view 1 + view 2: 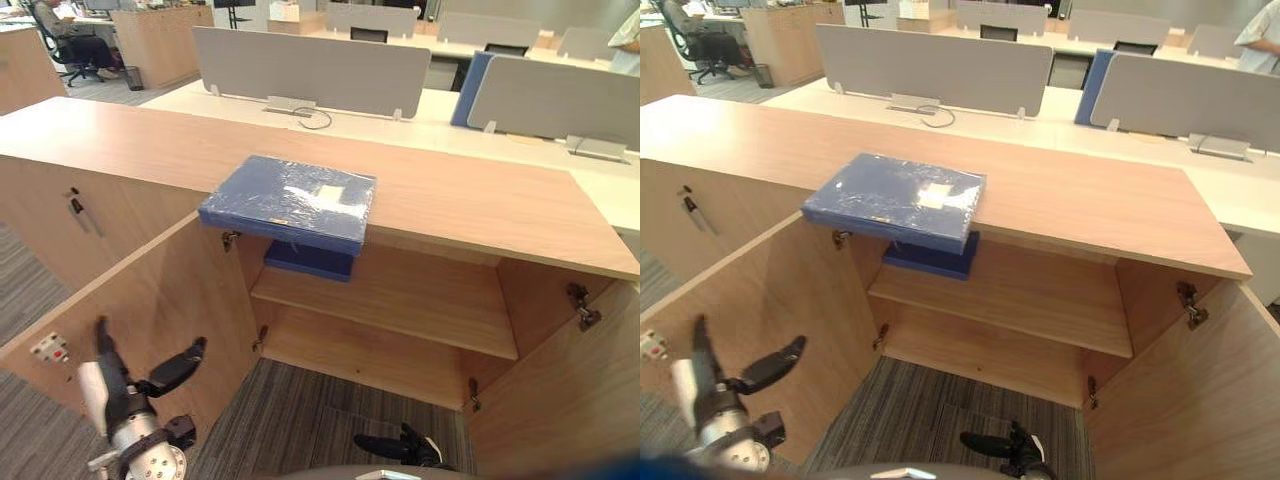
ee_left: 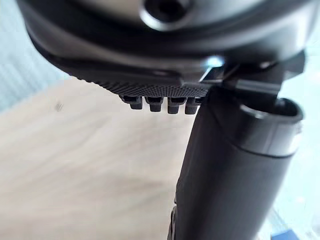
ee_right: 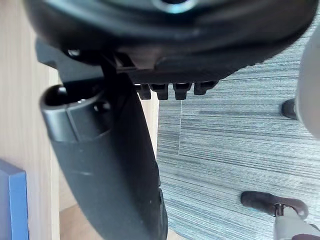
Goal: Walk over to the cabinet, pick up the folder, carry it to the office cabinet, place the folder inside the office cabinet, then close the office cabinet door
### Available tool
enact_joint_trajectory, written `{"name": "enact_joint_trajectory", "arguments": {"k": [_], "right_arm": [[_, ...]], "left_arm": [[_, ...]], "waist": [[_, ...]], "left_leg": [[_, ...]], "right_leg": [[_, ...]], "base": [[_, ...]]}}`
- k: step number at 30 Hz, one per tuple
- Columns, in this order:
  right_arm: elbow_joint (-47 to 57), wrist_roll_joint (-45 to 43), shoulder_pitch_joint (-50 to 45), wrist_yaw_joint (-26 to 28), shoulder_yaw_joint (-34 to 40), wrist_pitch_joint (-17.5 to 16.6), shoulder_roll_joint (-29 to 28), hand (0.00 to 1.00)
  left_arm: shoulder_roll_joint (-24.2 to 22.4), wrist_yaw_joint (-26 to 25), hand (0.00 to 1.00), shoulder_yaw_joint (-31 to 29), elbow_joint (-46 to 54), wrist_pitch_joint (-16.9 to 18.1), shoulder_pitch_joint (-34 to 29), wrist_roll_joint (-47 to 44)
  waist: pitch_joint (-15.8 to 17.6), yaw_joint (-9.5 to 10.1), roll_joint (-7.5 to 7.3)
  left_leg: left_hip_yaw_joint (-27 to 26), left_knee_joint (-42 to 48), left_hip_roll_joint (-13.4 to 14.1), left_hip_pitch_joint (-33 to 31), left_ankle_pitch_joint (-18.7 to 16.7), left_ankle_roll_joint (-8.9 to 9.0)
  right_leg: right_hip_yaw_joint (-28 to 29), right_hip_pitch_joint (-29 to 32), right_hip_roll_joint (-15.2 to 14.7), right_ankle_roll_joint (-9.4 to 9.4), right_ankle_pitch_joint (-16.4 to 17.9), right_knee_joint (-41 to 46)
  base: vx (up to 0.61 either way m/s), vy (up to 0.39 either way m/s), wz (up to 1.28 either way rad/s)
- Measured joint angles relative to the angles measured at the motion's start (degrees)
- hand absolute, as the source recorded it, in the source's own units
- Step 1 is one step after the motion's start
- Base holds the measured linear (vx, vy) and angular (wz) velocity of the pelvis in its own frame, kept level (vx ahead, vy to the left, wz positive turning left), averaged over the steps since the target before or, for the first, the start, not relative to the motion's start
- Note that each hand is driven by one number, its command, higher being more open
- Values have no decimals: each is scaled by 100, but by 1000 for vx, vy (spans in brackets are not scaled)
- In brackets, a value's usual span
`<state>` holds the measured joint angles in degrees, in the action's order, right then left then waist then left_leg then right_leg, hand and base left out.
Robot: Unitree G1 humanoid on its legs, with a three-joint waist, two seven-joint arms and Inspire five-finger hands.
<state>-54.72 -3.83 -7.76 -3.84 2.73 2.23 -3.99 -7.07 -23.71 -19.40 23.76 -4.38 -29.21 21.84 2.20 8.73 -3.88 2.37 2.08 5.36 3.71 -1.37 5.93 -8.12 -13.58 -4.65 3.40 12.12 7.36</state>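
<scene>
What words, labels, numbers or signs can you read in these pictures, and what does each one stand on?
No text can be read here.
The pale label on the blue folder: too blurred to read.
The small white tag with red marks, by the edge of the open left cabinet door: too small to read.

Grey carpet (image 1: pixel 300 420), white desks (image 1: pixel 440 105) — grey dividers (image 1: pixel 310 70), office chair (image 1: pixel 42 28)
</scene>
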Motion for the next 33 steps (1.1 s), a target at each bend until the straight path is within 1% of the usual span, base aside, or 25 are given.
{"name": "enact_joint_trajectory", "arguments": {"k": [3,4,5,7,8,9,10,13,14,17,20,23,25,28,31,33], "right_arm": [[-15,155,1,-38,-5,-83,1,100],[-18,155,0,-56,-4,-114,2,100],[-60,156,1,-62,-12,-153,3,100],[-146,158,15,-62,-37,-184,2,100],[-191,159,30,-62,-67,-250,2,100],[-199,159,31,-62,-71,-263,2,100],[-232,159,37,-63,-101,-315,2,100],[-262,161,62,-53,-179,-363,2,100],[-336,160,82,-52,-176,-387,2,100],[-491,160,190,-55,-175,-407,9,100],[-581,161,251,-51,-177,-460,19,100],[-621,161,272,-43,-240,-510,111,100],[-636,160,283,-27,-246,-522,183,100],[-642,153,284,-18,-245,-525,249,100],[-643,151,285,-8,-247,-528,272,100],[-644,150,286,7,-270,-529,305,100]], "left_arm": [[100,-482,100,416,579,5,148,924],[148,-570,100,574,722,8,247,1131],[248,-692,100,824,910,63,464,1529],[322,-769,100,1021,1074,137,680,1826],[367,-801,100,1153,1180,191,907,2097],[372,-801,100,1175,1199,196,941,2152],[404,-812,100,1247,1232,275,1068,2309],[733,-829,100,1397,1129,308,1377,2589],[884,-825,100,1459,978,310,1512,2659],[1074,-782,100,1584,651,314,1705,2755],[1281,-541,100,1709,261,381,1770,2835],[1568,-408,100,1861,-179,406,1930,2841],[1796,-232,100,1925,-475,446,2091,2846],[2007,-81,100,1977,-659,573,2180,2858],[2349,52,100,2147,-844,767,2281,2871],[2472,118,100,2210,-966,821,2385,2872]], "waist": [[-41,-16,39],[-65,-37,57],[-143,-61,72],[-221,-84,89],[-253,-103,93],[-257,-110,93],[-275,-144,95],[-304,-143,114],[-329,-146,125],[-346,-204,147],[-378,-277,203],[-385,-276,284],[-391,-283,374],[-422,-296,450],[-430,-314,463],[-432,-315,470]], "left_leg": [[58,-185,-62,20,135,17],[97,-250,-70,20,185,19],[130,-351,-69,26,287,22],[120,-418,-64,15,374,14],[104,-418,-56,17,390,37],[101,-418,-54,18,389,37],[64,-420,-41,15,386,42],[-80,-421,29,-14,380,61],[-148,-417,47,-29,381,63],[-186,-401,64,-27,378,67],[-242,-404,80,-25,370,76],[-343,-402,111,-13,362,80],[-393,-404,131,-7,358,83],[-476,-407,154,-7,358,83],[-510,-410,179,4,358,83],[-562,-414,202,12,358,84]], "right_leg": [[-61,-43,-31,3,2,-156],[-92,-40,-29,3,2,-175],[-125,9,-17,3,1,-180],[-108,71,2,6,-4,-164],[-89,78,11,5,-7,-162],[-86,78,12,5,-7,-162],[-49,97,22,5,-8,-166],[115,212,73,-37,-35,-171],[166,254,89,-46,-40,-166],[221,272,101,-57,-47,-165],[296,317,109,-63,-51,-144],[408,370,130,-86,-66,-110],[474,411,145,-94,-71,-87],[563,467,165,-109,-81,-72],[618,484,191,-132,-94,-71],[672,504,216,-153,-111,-71]], "base": [[-104,-2,11],[-78,-20,21],[-44,-15,15],[-14,-2,1],[-1,4,-4],[-3,-1,-7],[4,2,-18],[12,-4,-24],[10,-14,-20],[11,-16,-11],[5,-9,-12],[-14,0,-17],[-42,-6,-11],[-30,-7,-16],[-21,-12,-8],[-17,-15,-15]]}}
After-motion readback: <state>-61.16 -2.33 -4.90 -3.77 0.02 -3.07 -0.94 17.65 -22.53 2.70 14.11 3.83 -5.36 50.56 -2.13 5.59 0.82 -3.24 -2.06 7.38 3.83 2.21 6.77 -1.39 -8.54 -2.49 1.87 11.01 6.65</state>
